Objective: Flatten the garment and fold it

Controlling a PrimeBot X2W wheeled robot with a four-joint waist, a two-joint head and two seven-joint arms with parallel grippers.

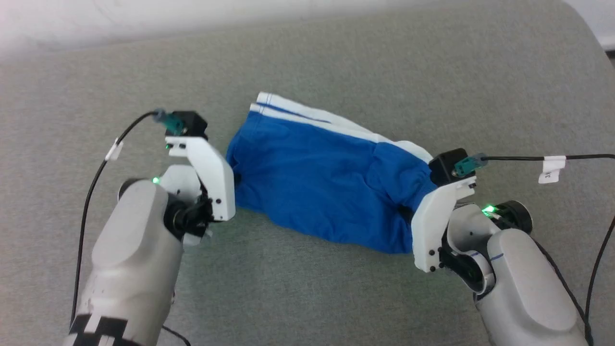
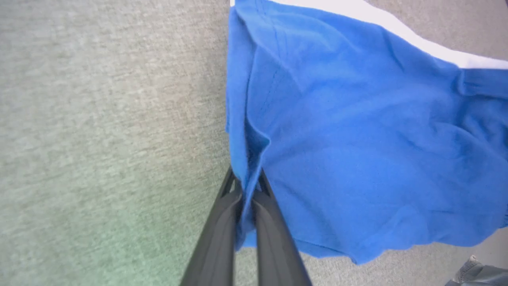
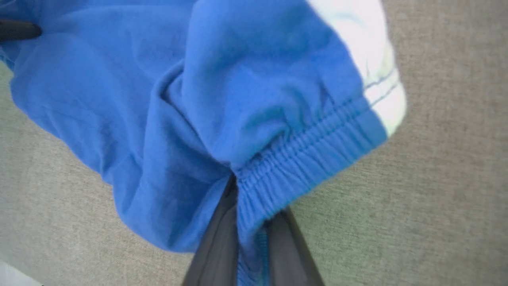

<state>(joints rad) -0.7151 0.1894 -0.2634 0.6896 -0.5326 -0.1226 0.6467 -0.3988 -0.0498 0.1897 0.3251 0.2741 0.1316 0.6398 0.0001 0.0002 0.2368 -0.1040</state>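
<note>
We see the garment (image 1: 322,182), likely soft, light and floppy, bunched mid table (image 1: 336,62), left gripper (image 2: 246,183) pinched shut on its 9 o'clock edge, right gripper (image 3: 254,200) clamped on the waistband (image 3: 313,149) at 3 o'clock, probably good spots for pulling flat.

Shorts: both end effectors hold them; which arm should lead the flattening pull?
Probably right. The right end effector grips the gathered waistband, where the shorts bunch most, with bare mat beyond. The left end effector pinches the flatter leg edge, suiting an anchor.
</note>
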